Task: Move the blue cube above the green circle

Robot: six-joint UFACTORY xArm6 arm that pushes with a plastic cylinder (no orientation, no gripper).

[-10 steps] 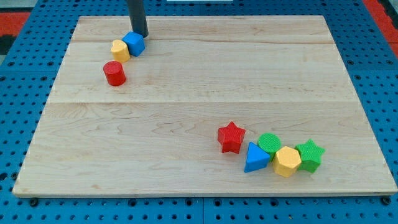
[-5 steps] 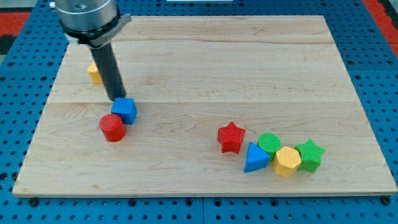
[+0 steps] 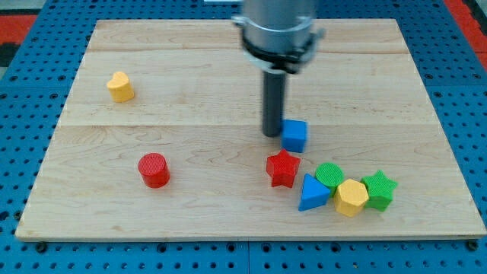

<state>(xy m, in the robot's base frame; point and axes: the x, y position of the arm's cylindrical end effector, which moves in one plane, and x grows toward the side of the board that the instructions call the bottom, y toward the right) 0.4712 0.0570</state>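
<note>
Wood board: my tip touching blue cube w/ smooth faces; tool holds nothing.

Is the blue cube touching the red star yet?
Apart. The camera view shows bare wood between the blue cube and the red star below it.

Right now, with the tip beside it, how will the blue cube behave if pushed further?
The blue cube has flat faces, so it likely slides, not rolls. My tip sits at its left edge; an off-centre push may spin it. It looks small and light, so probably easy to shove.
</note>
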